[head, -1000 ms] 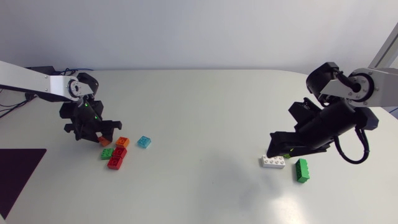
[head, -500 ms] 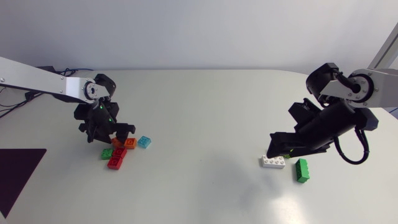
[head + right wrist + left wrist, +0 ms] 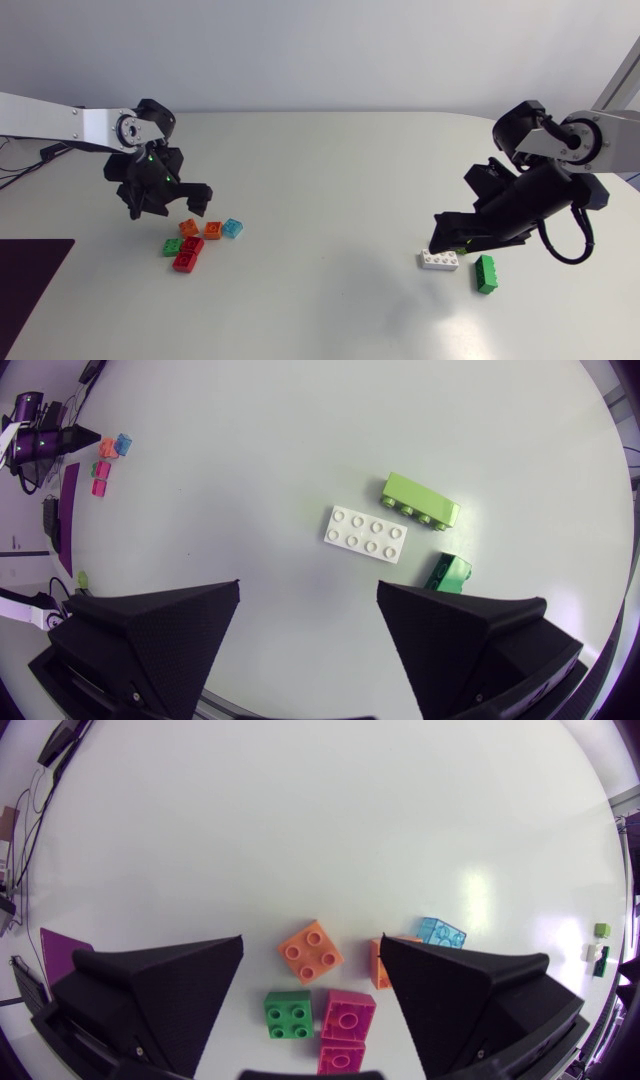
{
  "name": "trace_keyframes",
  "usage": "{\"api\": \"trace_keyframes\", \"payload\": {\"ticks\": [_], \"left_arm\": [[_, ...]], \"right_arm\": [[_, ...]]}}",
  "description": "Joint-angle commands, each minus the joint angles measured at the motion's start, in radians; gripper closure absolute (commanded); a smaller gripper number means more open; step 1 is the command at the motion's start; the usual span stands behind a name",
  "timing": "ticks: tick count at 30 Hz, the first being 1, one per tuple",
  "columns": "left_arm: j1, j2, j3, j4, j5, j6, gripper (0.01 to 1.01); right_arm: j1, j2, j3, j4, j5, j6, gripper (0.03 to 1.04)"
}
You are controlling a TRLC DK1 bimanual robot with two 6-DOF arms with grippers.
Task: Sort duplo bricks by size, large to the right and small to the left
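Our left gripper (image 3: 170, 203): fingers spread wide, nothing in them. It hangs over the far edge of the small-brick cluster on the left side of the table (image 3: 330, 180).

In its wrist view:
- The orange brick (image 3: 310, 950) shows in the gap between the fingers, and neither finger touches it.
- The second orange brick (image 3: 377, 960) is just beside it, partly hidden behind one finger.
- The translucent blue brick (image 3: 442, 932) is next along from that one.
- Closer in to the gripper, the small green brick (image 3: 290, 1015) sits just beside the red brick (image 3: 348, 1014).
- The other red brick (image 3: 342, 1056) is butted against that red one.

Our right gripper (image 3: 308, 587): also released and empty, low over the right side of the table.

In its wrist view:
- The white eight-stud brick (image 3: 365, 534) lies flat ahead of the fingers, studs up.
- The lime brick (image 3: 420, 501) is just beyond it, apart from it, lying with its studs pointing sideways.
- The dark green brick (image 3: 447, 572) is near the white one and not touching it. We only see part of it past one finger.

The two groups lie well apart, small bricks left and long bricks right.
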Motion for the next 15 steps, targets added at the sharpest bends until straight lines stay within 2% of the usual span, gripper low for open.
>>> {"api": "trace_keyframes", "payload": {"ticks": [1,10,15], "left_arm": [[-0.007,-0.048,-0.001,-0.003,-0.002,-0.013,0.057],[-0.058,-0.226,0.035,0.0,-0.178,-0.033,0.056],[-0.075,-0.382,0.015,0.0,-0.255,-0.036,0.056]], "right_arm": [[0.007,-0.016,0.022,0.0,-0.002,0.039,0.07],[-0.04,-0.045,0.244,-0.076,0.051,0.096,0.07],[-0.034,-0.106,0.31,-0.13,0.077,0.122,0.07]]}}
